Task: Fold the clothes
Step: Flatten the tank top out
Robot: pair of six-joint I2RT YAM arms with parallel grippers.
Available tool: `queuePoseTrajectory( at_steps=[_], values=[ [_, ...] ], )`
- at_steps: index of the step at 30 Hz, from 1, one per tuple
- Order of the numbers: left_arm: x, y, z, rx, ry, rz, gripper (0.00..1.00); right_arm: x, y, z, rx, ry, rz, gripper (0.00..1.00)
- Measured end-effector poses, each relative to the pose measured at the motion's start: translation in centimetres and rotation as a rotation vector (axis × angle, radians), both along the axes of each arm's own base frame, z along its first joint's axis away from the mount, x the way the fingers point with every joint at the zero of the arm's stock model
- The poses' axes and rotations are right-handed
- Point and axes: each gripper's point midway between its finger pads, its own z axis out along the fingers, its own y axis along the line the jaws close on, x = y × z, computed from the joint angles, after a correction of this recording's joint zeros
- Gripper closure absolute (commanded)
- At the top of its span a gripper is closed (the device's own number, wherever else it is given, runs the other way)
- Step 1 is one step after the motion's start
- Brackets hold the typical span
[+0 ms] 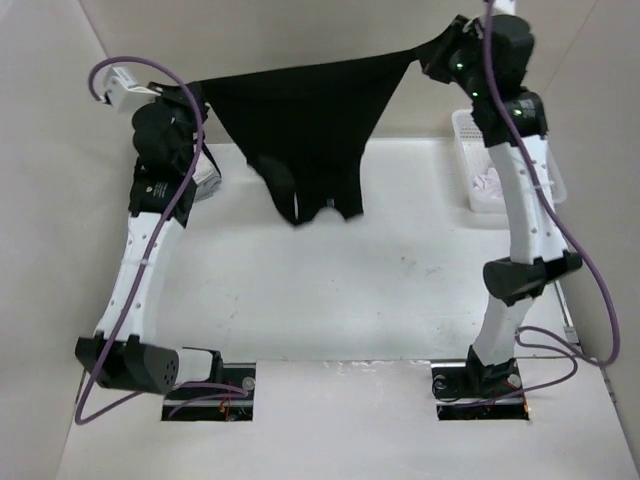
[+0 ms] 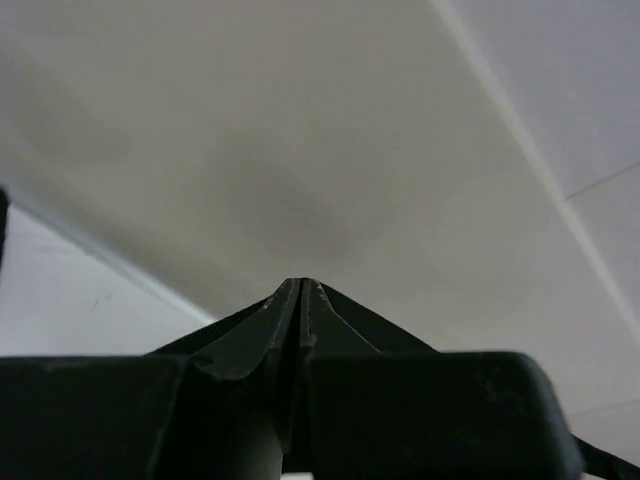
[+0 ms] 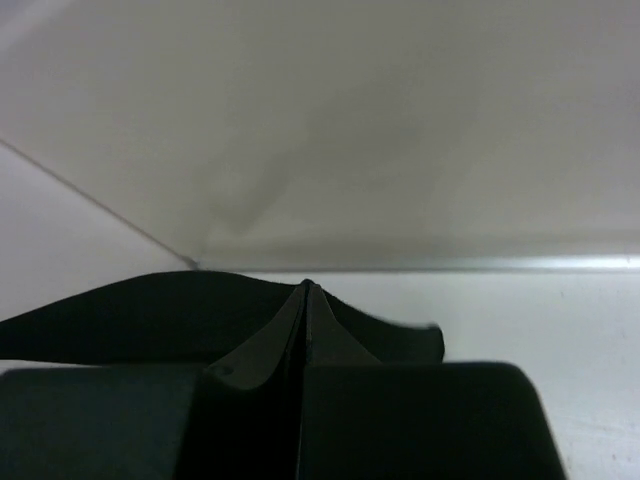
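Strung wide above the worktop (image 1: 330,300): a black shirt (image 1: 300,120), middle sagging toward the surface. Clenched on its opposite top corners, left tool (image 1: 188,92) and right tool (image 1: 430,55). Looks light, limp and likely to slip; best pinched at corners or hems.

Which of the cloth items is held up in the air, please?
The black garment, pinched by the left gripper and right gripper; the pale garment lies in the basket.
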Motion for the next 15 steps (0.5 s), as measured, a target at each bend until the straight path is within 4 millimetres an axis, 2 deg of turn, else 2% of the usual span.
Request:
queuePoseTrajectory(
  at_steps=[1, 4, 6, 8, 9, 11, 13, 15],
  values=[
    [-0.8, 0.2, 1.8, -0.002, -0.047, 0.001, 0.98, -1.2, -0.3, 2.2, 0.015, -0.046, 0.008, 0.99],
    [-4.1, 0.8, 5.6, -0.006, -0.149, 0.007, 0.97, -5.4, -1.3, 6.6, 0.041, -0.135, 0.02, 0.99],
    [-6.4, 1.2, 7.0, -0.011, -0.207, 0.013, 0.97, -8.4, -2.0, 7.5, 0.047, -0.16, 0.026, 0.99],
    [-7.9, 1.5, 6.5, -0.012, -0.222, 0.019, 0.97, -10.8, -2.6, 6.9, 0.049, -0.165, 0.033, 0.99],
    [-8.4, 1.5, 5.4, -0.013, -0.214, 0.02, 0.97, -11.5, -2.7, 6.0, 0.048, -0.159, 0.036, 0.99],
    [-9.0, 1.3, 2.2, -0.014, -0.174, 0.022, 0.97, -12.6, -2.7, 2.7, 0.042, -0.119, 0.043, 0.99],
    [-9.4, 0.9, -2.9, -0.011, -0.099, 0.012, 0.97, -13.2, -2.2, -2.4, 0.034, -0.046, 0.053, 0.99],
    [-10.0, 0.3, -9.9, -0.001, 0.025, -0.001, 0.97, -14.4, -1.1, -9.6, 0.013, 0.067, 0.077, 0.99]
  ],
)
